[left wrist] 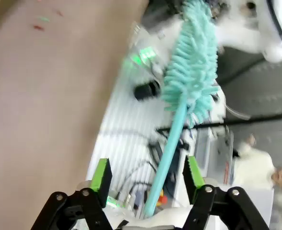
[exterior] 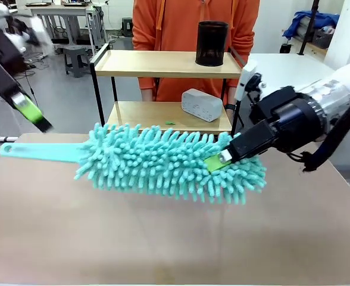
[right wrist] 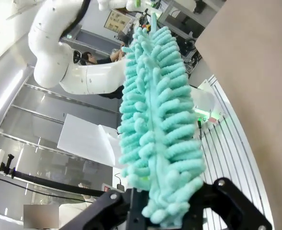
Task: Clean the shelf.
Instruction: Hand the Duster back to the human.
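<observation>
The table (exterior: 163, 238) is plain beige, with a workshop room behind. At its far edge stands the shelf (exterior: 163, 64), two light boards in a black frame, before a person in orange (exterior: 181, 24). The right gripper (exterior: 221, 158) is clamped on a teal duster (exterior: 169, 164); the left gripper (left wrist: 146, 179) has its jaws apart, holding nothing.

Shelf (exterior: 163, 63) — black mesh cup (exterior: 212, 43) on top board, white box (exterior: 202, 104) on lower board.
</observation>
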Available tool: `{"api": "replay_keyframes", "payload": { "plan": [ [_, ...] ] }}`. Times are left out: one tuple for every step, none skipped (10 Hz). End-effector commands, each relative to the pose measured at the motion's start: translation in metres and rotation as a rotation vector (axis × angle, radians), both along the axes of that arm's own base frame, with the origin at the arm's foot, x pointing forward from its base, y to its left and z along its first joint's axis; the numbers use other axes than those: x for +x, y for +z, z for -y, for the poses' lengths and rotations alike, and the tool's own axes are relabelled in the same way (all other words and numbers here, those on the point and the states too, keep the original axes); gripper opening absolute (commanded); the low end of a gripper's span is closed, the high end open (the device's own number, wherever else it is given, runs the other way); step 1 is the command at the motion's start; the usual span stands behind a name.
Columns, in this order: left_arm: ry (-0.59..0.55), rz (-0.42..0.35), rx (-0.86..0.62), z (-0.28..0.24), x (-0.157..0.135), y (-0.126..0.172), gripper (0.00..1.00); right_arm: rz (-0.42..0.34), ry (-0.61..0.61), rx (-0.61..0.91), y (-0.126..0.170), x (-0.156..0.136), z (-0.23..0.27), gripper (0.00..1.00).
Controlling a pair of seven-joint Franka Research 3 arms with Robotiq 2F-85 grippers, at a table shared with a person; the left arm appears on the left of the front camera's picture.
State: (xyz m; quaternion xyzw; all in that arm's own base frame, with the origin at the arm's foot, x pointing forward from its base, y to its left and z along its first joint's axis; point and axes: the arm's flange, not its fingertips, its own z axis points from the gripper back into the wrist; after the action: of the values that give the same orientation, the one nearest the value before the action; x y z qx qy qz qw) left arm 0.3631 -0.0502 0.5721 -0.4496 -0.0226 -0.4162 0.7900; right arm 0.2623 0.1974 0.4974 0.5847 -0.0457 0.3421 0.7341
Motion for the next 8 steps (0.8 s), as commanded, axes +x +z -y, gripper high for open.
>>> {"api": "replay_keyframes", "payload": {
  "plan": [
    [0.718, 0.159, -0.11, -0.06, -0.006, -0.002, 1.0, -0.025, -0.012, 0.008, 0.003, -0.011, 0.035, 0.0],
    [1.011, 0.179, -0.271, -0.114, -0.011, -0.005, 1.0, -0.029, -0.014, 0.018, 0.006, -0.015, 0.054, 0.0],
    [1.132, 0.161, -0.409, -0.151, -0.015, -0.015, 1.0, -0.031, -0.024, 0.047, 0.01, -0.018, 0.07, 0.0],
    [1.199, 0.121, -0.452, -0.171, -0.013, -0.033, 1.0, -0.016, -0.019, 0.107, 0.018, -0.023, 0.087, 0.0],
    [1.221, 0.076, -0.449, -0.178, -0.006, -0.051, 1.0, 0.03, -0.117, 0.21, 0.034, -0.028, 0.112, 0.0],
    [1.189, 0.046, -0.46, -0.176, 0.004, -0.066, 1.0, 0.12, -0.38, 0.412, 0.056, -0.033, 0.148, 0.0],
    [0.818, -0.003, -0.239, -0.21, -0.018, -0.038, 1.0, 0.181, -0.582, 0.487, 0.071, -0.037, 0.182, 0.0],
    [0.818, -0.003, -0.239, -0.21, -0.018, -0.038, 1.0, 0.23, -0.75, 0.54, 0.076, -0.043, 0.214, 0.0]
  ]
}}
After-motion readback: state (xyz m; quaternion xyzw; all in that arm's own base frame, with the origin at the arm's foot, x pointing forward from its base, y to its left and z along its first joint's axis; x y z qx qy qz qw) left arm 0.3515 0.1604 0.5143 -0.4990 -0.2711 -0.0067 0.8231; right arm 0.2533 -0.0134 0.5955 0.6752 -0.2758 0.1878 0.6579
